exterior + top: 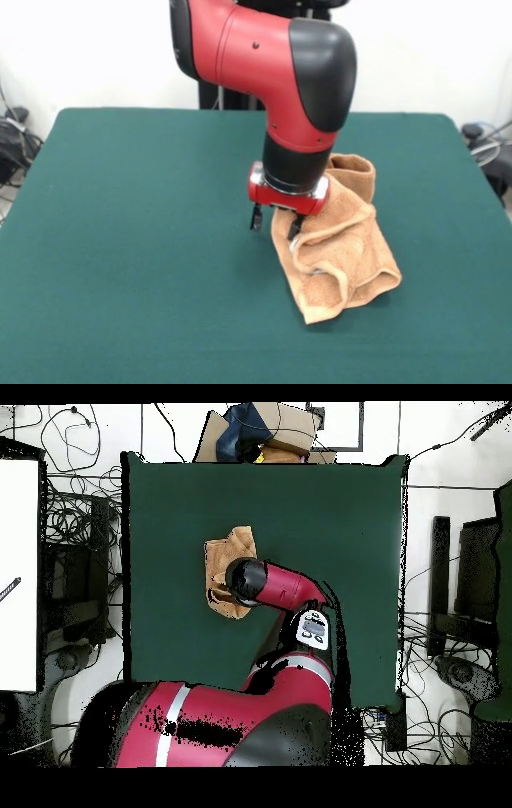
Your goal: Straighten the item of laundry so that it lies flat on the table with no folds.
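The tan-orange towel lies crumpled in thick folds on the dark green table, right of centre in the front view. My gripper hangs from the red and black arm right at the towel's left edge. Its two dark fingers stand apart, so it is open. One finger is over bare table and the other is against the towel's edge. In the overhead view the towel shows left of centre on the table, and the arm's wrist hides the gripper and part of the towel. A small white tag shows.
The red arm reaches from the base at the bottom of the overhead view. Cardboard and dark items lie beyond the table's far edge. Cables and equipment lie beside the table on both sides.
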Motion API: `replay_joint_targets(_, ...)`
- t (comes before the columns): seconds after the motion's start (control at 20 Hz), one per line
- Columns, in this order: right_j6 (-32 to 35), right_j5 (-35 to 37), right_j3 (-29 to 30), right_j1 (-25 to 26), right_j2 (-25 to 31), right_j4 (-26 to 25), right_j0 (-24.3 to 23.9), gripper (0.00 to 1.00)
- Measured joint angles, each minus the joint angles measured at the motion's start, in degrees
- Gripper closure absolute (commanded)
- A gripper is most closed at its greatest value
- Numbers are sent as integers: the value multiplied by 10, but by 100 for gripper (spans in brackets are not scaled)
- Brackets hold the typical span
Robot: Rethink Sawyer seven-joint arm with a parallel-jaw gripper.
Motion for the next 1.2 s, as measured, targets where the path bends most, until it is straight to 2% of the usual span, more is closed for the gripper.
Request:
replay_joint_targets(0.95,0,-3,1,0,0,0,-1,0)
replay_joint_targets(1.0,0,-2,2,0,1,0,0,100)
replay_joint_targets(1.2,0,-3,2,0,3,0,-1,100)
